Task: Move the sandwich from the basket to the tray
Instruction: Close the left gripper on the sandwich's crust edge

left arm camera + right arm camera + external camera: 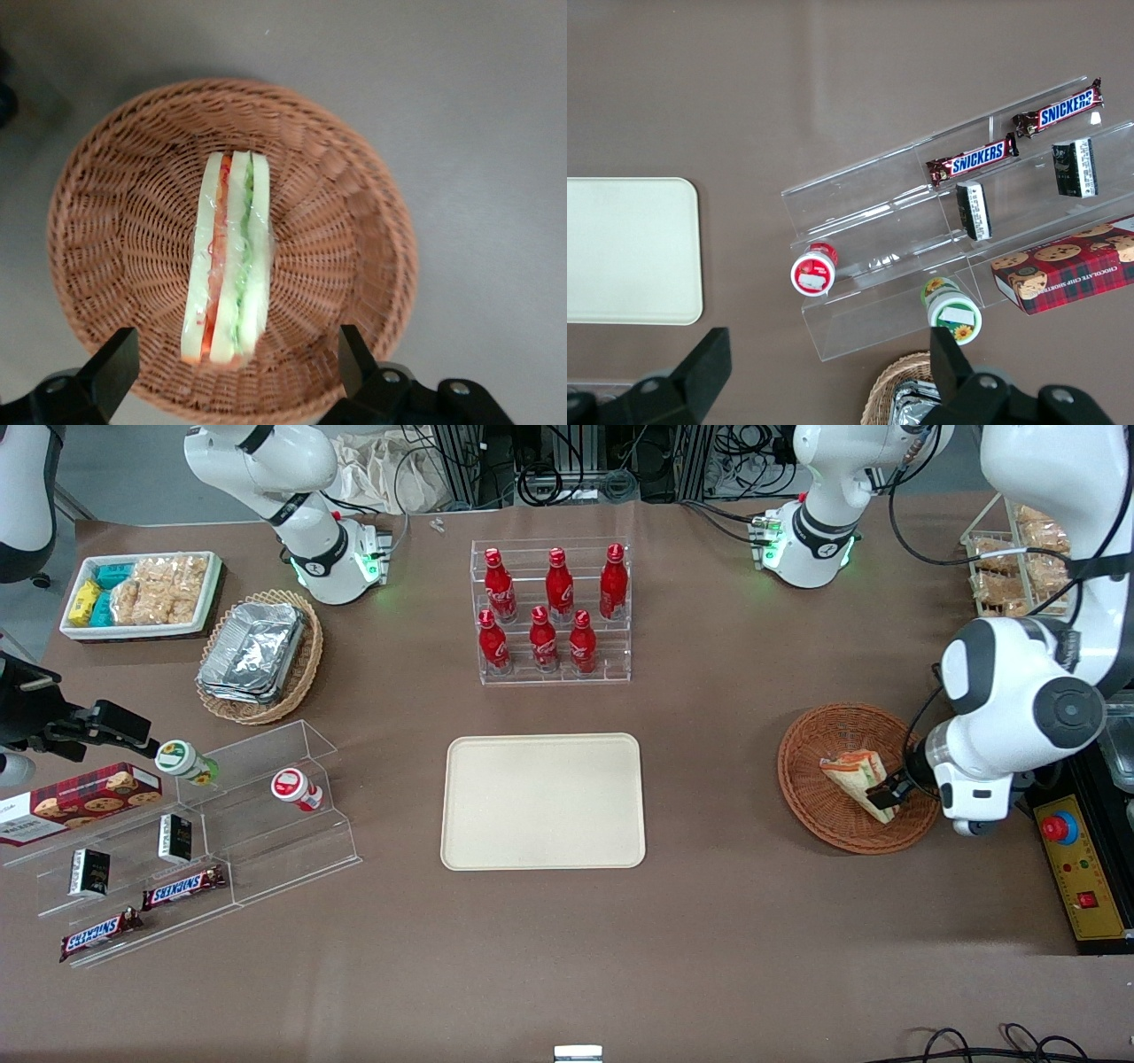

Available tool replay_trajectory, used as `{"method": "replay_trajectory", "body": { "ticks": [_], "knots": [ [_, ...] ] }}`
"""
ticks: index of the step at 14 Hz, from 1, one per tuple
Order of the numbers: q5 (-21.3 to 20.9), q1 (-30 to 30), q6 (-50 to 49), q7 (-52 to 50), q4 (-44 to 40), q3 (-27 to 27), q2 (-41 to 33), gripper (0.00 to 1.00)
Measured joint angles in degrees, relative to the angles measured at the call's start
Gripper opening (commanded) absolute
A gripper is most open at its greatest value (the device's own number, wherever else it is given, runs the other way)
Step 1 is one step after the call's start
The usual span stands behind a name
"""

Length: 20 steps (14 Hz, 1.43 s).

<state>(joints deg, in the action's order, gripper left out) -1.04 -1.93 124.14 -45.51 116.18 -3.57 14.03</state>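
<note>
The sandwich (850,772) lies in the reddish-brown wicker basket (828,731) toward the working arm's end of the table. In the left wrist view the sandwich (229,266) rests on its edge in the basket (345,230), with orange-red and green layers showing. My left gripper (890,797) is open and hangs well above the basket, at the end of the sandwich that is nearer the front camera. Its fingers (120,354) stand wide apart on either side of that end, clear of the wrap. The cream tray (542,802) lies bare at the table's middle.
A clear rack of red bottles (554,611) stands farther from the front camera than the tray. A control box with a red button (1059,828) sits beside the basket. A wire rack of snack bags (1010,558) stands at the working arm's end.
</note>
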Motion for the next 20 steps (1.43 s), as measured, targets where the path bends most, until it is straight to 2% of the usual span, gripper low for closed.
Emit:
{"method": "replay_trajectory", "body": {
  "ticks": [4,6,7,8,9,10,11,16,20],
  "knots": [
    [0.0,-0.2,8.4,-1.5,7.2,0.4,0.6,1.00],
    [0.0,-0.2,10.0,-2.0,8.0,0.5,1.7,1.00],
    [0.0,-0.2,10.3,-2.2,8.0,0.5,2.2,0.97],
    [0.0,-0.2,10.4,-2.3,8.0,0.5,2.7,0.77],
    [0.0,-0.2,10.6,-2.3,8.0,0.5,3.2,0.47],
    [0.0,-0.2,10.9,-2.5,7.9,0.5,3.7,0.13],
    [0.0,-0.2,11.1,-2.8,7.9,0.5,4.2,0.00],
    [-0.1,-0.1,10.9,-6.7,4.6,0.1,4.7,0.00],
    [-0.1,0.0,0.3,-7.7,-3.0,-0.2,4.6,0.00]
  ]
}}
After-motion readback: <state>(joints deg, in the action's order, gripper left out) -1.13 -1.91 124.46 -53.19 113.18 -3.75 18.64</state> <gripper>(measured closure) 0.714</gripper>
